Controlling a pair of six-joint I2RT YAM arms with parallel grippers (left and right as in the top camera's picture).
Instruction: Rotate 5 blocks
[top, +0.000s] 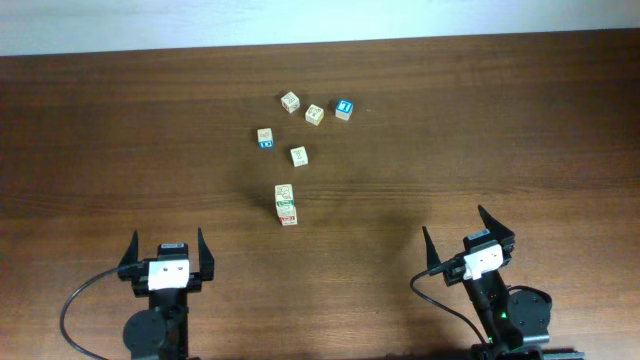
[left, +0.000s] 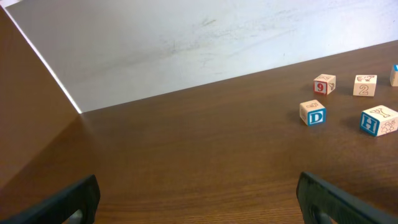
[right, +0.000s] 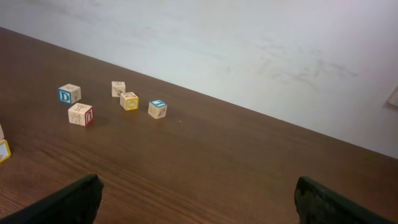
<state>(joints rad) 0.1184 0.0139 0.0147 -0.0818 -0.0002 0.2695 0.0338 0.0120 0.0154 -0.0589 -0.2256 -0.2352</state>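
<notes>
1. Grippers first: the left gripper and right gripper both sit at my near edge of the table, jaws spread as wide as they go. Neither has hold of anything. In the wrist views I only get the dark, matte fingers poking in at the bottom corners.
2. Biggest thing is the table: dark brown wood with a slight sheen, and the grain runs left to right.
3. Past its far edge there's a white surface. It looks pale and a bit smudgy from the wrist cams.
4. A black cable loops out beside the left arm's base, well apart from the cubes.
5. The blocks are small pale-wood cubes with printed faces. They sit in a loose cluster mid-table, a little left of centre and well apart from both grippers.
6. Nearest to the arms is a touching pair: the green-marked block and the red-marked block, with the green one on top. From the arms they stand in front of the rest.
7. Behind them is a tan-topped block, which shows a blue H to the left wrist cam.
8. Just left of that and further back is the D block, with a blue D on its side.
9. The far row, left to right, is the 9 block, the 2 block and the blue-topped cube. They're near each other but not touching.
</notes>
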